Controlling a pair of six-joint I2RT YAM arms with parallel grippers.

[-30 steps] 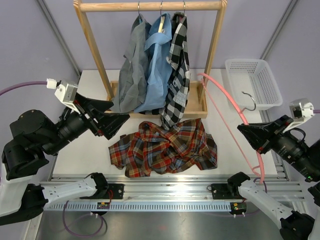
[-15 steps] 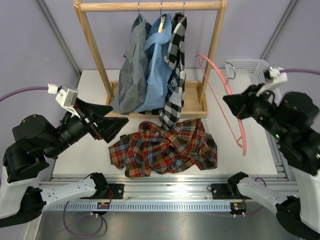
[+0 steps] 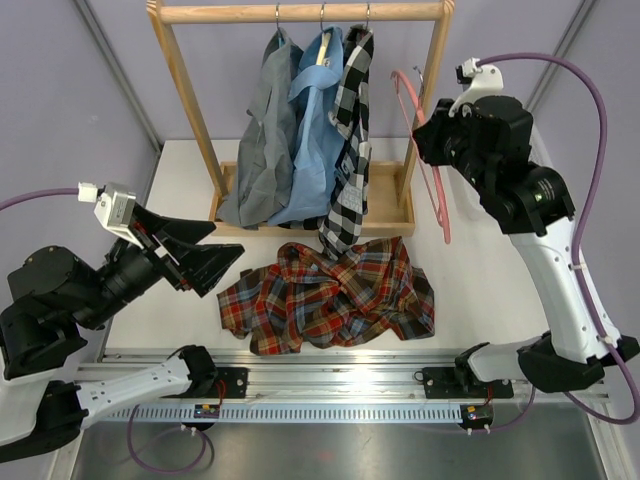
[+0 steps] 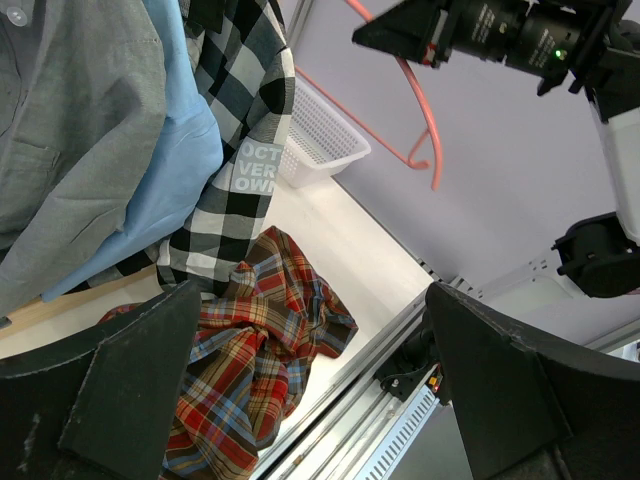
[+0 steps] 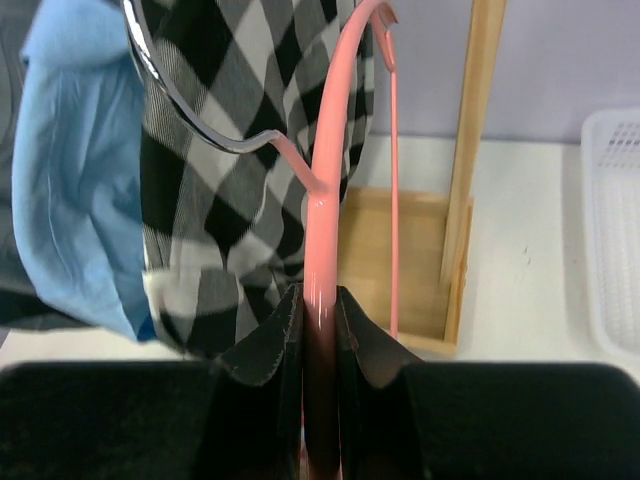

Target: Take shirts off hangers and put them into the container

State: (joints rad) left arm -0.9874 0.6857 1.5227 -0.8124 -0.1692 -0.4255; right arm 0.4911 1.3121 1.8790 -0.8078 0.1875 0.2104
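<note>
Pink hanger has risen higher; checked shirt label reads "OCT VER OWN".

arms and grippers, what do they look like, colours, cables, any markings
The left arm and right arm both have bulky black joints and white lower links. Each ends in broad, black, wedge-shaped fingers. A small white block sits at each wrist, with a purple cable running off it. No markings are legible.
</note>
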